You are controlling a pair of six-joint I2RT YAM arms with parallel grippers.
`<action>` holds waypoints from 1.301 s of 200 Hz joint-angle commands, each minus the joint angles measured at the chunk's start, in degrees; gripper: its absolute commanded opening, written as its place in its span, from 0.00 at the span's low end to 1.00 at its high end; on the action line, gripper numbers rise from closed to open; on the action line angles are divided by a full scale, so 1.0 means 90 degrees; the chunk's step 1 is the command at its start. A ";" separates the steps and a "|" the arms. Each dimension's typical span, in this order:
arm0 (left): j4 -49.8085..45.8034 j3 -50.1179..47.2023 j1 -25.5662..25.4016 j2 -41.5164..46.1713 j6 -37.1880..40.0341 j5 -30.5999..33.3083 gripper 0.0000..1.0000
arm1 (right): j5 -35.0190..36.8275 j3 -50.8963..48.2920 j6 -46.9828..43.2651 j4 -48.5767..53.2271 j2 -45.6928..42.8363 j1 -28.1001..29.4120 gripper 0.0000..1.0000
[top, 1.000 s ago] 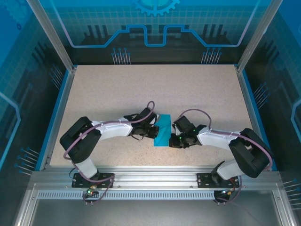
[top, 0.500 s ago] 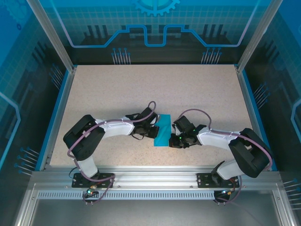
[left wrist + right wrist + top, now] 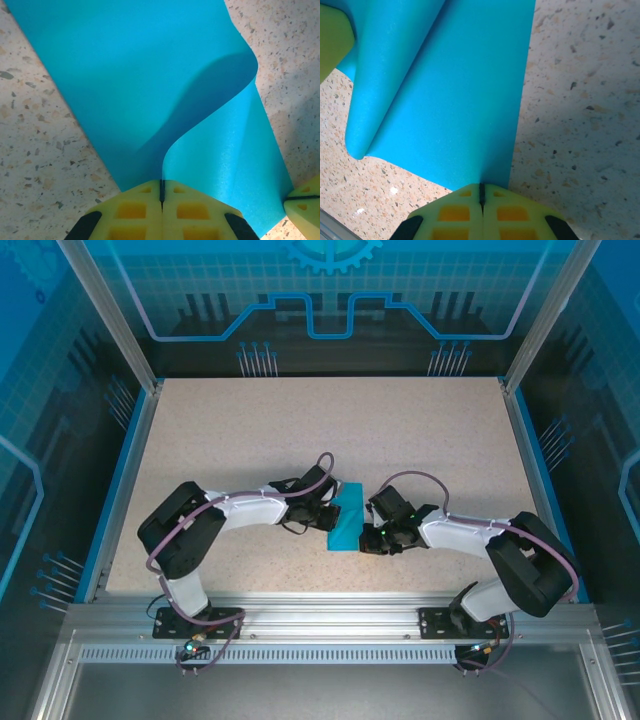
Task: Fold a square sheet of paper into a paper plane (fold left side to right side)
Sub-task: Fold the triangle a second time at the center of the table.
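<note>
The square sheet of paper (image 3: 349, 519) lies mid-table as a narrow teal strip, partly folded over, between my two grippers. In the left wrist view the paper (image 3: 150, 75) has one edge lifted in a curl that runs into the closed slit of my left gripper (image 3: 161, 183), which is shut on that edge. My left gripper (image 3: 333, 517) sits at the strip's left side. My right gripper (image 3: 481, 186) is shut, its tips on the near corner of the flat paper (image 3: 450, 110); it stands at the strip's lower right (image 3: 368, 538). No paper plane shape shows.
The speckled tabletop (image 3: 400, 430) stretches beyond the paper, bounded by blue rails (image 3: 125, 475) and a metal frame. My right gripper's yellow finger (image 3: 305, 202) is close to the left one at the sheet's corner.
The left arm's elbow and upper link have swung a little to the right, carrying the pinched paper edge slightly over. The right arm has stayed still.
</note>
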State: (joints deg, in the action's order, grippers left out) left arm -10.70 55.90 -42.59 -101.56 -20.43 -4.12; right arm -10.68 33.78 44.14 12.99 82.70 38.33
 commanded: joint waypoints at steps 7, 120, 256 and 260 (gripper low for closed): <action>-0.0160 0.0185 0.0052 -0.0122 0.0180 0.0106 0.03 | 0.0174 -0.0052 -0.0014 0.0446 0.0187 0.0134 0.02; -0.0009 0.0141 0.0053 -0.0029 0.0206 0.0087 0.03 | 0.0190 -0.0047 -0.0020 0.0500 0.0235 0.0136 0.02; 0.0178 0.0037 0.0054 0.0089 0.0216 0.0011 0.03 | 0.0185 0.0017 -0.0034 0.0553 0.0343 0.0135 0.02; 0.0178 0.0032 0.0051 0.0096 0.0219 0.0001 0.03 | 0.0190 0.0025 -0.0032 0.0563 0.0344 0.0135 0.02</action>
State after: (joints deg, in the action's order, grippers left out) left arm -9.98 56.12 -42.52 -102.17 -19.46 -4.08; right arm -10.68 34.63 44.14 13.98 83.44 38.33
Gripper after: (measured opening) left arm 0.060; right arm 0.045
